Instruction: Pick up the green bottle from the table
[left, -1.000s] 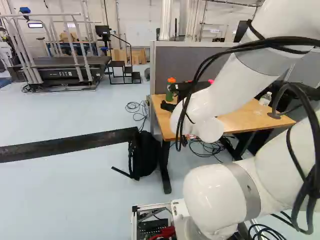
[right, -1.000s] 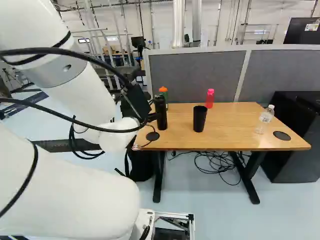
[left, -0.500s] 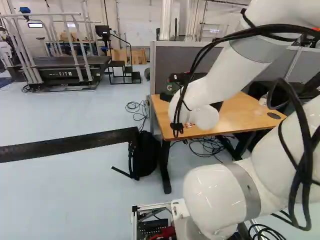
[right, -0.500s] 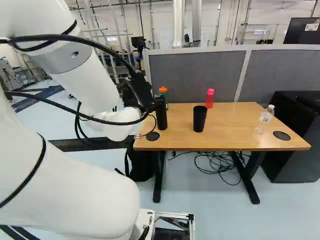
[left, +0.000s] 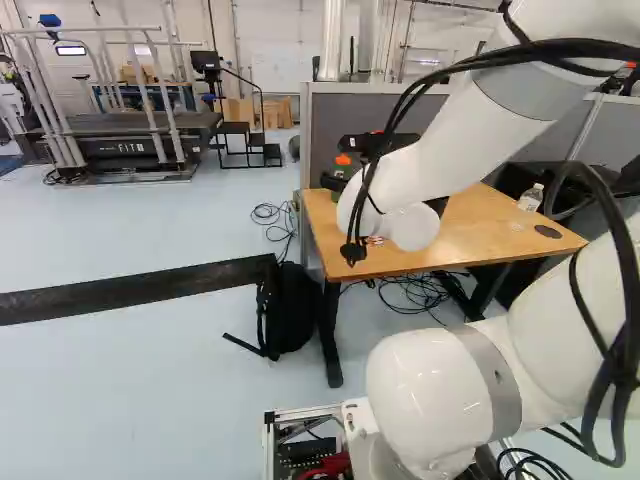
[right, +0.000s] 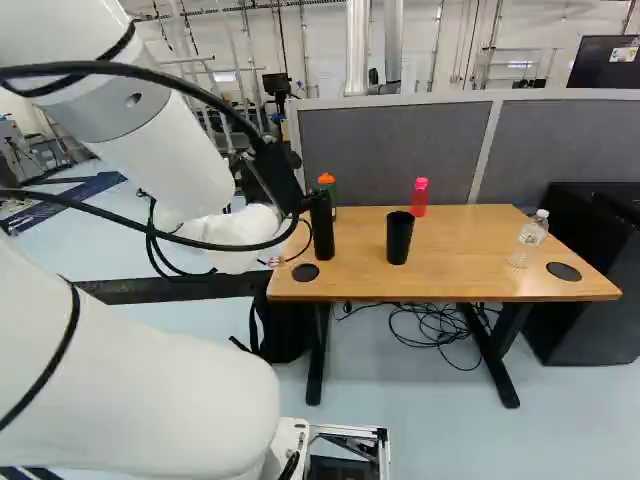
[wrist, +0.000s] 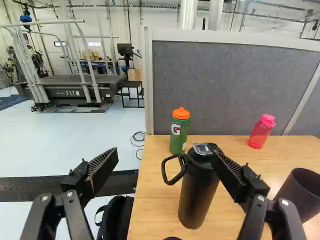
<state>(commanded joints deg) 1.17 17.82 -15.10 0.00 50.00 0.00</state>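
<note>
One tall black loop-handled bottle (wrist: 196, 192) stands nearer than the orange-capped green plastic bottle (wrist: 179, 142), white emblem (wrist: 176, 129) showing! Jaws wide apart, pink translucent bottle (wrist: 259, 134) farther along the wooden bench (wrist: 152, 187).

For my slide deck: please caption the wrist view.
Open pincer facing a black bottle, green bottle standing beyond it on the table.

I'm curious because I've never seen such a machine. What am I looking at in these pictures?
It is one white robot arm on a moving base. Two pictures come from the base, behind the arm, left and right; the third looks out from its wrist, along the gripper. On the table stand a green bottle, a black bottle, a pink bottle, a black cup and a clear bottle. The gripper is open and holds nothing.
</note>
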